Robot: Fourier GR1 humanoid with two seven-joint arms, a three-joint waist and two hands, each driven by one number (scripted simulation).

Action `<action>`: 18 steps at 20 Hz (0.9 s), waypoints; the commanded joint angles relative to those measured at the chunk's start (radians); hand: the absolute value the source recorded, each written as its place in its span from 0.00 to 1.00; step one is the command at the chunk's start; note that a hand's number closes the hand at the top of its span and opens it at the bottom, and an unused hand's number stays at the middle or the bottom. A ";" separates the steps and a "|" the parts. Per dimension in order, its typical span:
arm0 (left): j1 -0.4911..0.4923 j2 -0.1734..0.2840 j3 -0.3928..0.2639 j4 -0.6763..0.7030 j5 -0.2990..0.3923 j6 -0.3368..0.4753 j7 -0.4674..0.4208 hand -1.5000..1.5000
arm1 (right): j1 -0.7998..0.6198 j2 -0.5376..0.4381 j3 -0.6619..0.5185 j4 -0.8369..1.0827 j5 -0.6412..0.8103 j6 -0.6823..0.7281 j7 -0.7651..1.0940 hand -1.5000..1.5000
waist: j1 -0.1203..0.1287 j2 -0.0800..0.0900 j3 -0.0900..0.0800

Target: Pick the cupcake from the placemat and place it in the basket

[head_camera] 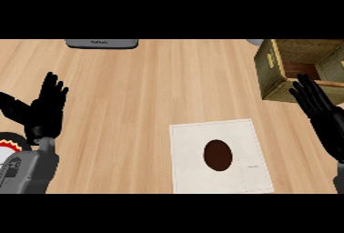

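Note:
A dark brown cupcake (218, 155) sits near the middle of a white placemat (194, 175) on the wooden counter, low and right of centre. An olive-green wooden basket (269, 75) stands at the far right, its dark inside showing. My right hand (321, 109) is open with fingers straight, raised at the right edge between the basket and the placemat, touching neither. At the left edge my left hand (42, 111) rests open, fingers up, far from the cupcake.
A grey flat device (102, 43) lies at the counter's far edge, upper left. A round red-and-white object (8, 148) shows partly at the left edge beside my left forearm. Bare wood spans the counter's middle.

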 commanded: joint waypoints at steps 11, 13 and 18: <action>-0.008 0.120 -0.132 0.024 -0.075 -0.209 0.040 0.50 | -0.225 0.084 0.303 -0.090 0.398 0.158 -0.410 0.00 | 0.060 -0.006 0.051; 0.002 0.128 -0.126 0.027 -0.069 -0.225 0.045 0.50 | -0.173 0.239 0.417 -0.087 0.512 -0.006 -0.426 0.00 | 0.044 -0.008 0.050; 0.080 0.163 -0.081 -0.005 -0.043 -0.280 0.012 0.50 | -0.153 0.361 0.566 -0.215 0.684 -0.169 -0.089 0.00 | 0.023 -0.015 0.048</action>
